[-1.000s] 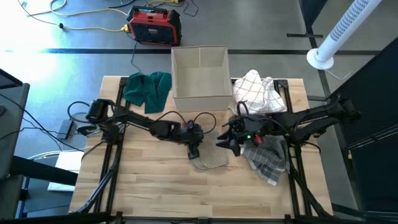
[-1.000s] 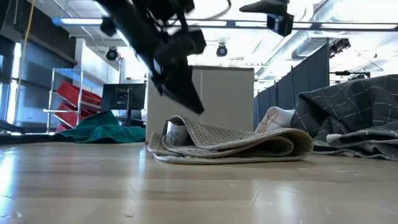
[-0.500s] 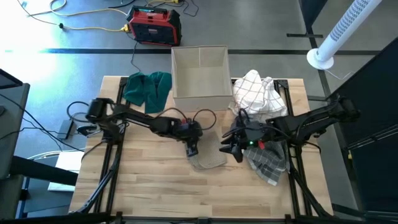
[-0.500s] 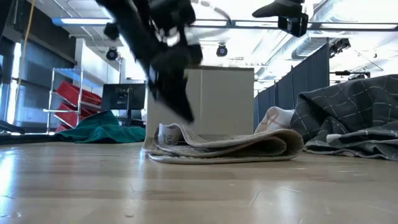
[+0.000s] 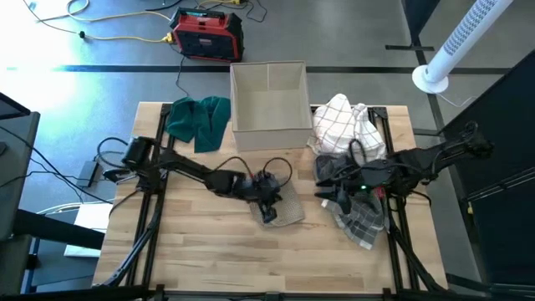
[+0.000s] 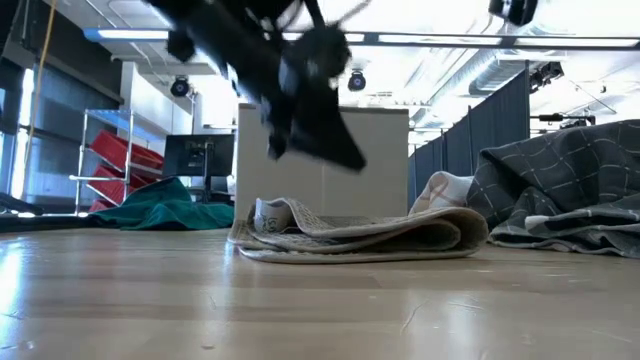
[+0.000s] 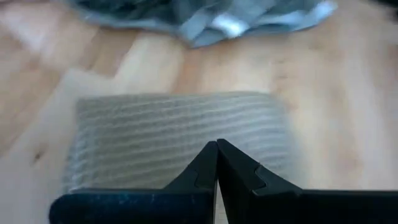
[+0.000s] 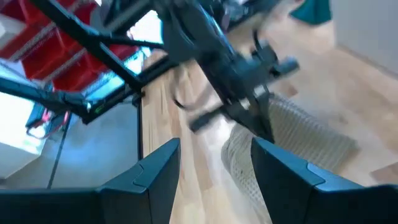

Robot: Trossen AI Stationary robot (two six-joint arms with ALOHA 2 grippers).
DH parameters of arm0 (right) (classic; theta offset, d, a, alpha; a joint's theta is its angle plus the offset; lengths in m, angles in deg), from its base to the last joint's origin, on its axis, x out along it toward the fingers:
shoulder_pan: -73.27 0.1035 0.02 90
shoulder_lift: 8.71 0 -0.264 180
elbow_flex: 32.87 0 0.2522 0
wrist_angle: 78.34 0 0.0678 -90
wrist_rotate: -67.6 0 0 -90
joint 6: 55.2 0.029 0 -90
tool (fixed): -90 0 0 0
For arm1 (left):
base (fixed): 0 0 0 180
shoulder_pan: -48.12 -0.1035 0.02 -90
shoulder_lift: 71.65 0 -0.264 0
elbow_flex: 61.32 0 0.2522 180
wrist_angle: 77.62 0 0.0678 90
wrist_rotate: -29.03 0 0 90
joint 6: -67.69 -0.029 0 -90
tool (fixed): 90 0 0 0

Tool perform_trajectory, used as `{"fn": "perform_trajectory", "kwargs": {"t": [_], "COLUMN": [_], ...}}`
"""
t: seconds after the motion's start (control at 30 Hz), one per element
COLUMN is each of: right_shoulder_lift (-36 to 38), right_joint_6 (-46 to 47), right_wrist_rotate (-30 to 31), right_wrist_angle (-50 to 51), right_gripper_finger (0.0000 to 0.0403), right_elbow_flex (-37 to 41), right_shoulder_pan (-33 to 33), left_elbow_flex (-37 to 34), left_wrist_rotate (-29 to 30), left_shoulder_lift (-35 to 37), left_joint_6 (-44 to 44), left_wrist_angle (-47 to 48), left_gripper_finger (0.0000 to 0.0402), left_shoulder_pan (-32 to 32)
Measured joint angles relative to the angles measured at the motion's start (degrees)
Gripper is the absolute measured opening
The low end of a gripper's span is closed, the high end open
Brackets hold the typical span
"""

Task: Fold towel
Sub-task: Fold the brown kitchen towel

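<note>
Hovering my left hand (image 5: 268, 211), fingers pressed together and empty, over the folded towel (image 5: 284, 211) at centre frame on the tabletop (image 5: 201, 251). My right hand (image 5: 328, 194), fingers spread, waits right of centre. The folding looks done; perhaps only tidying remains.

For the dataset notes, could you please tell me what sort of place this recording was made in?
Probably a robotics lab or workshop: exposed ceiling ducting, red storage bins on a metal rack, and a wooden table on a bare floor with trailing yellow cables.
</note>
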Motion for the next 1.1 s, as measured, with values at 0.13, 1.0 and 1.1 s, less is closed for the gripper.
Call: {"fn": "perform_trajectory", "kwargs": {"t": [0.13,1.0,1.1], "right_shoulder_lift": [3.71,5.52,5.52], "right_joint_6": [-0.32,-1.24,-1.24], "right_wrist_rotate": [3.62,5.65,5.67], "right_wrist_angle": [2.37,8.92,9.10], "right_gripper_finger": [0.0183,0.0183,0.0183], "right_elbow_flex": [0.00,0.02,0.02], "right_shoulder_pan": [0.83,0.33,0.33], "left_elbow_flex": [-0.09,-0.12,-0.18], "left_wrist_rotate": [-1.08,-7.89,-9.23], "left_shoulder_lift": [-3.23,3.93,4.66], "left_joint_6": [1.48,23.42,28.88], "left_wrist_angle": [1.83,49.59,52.53], "left_gripper_finger": [0.0000,0.0000,0.0000], "left_shoulder_pan": [0.57,28.84,32.82]}}
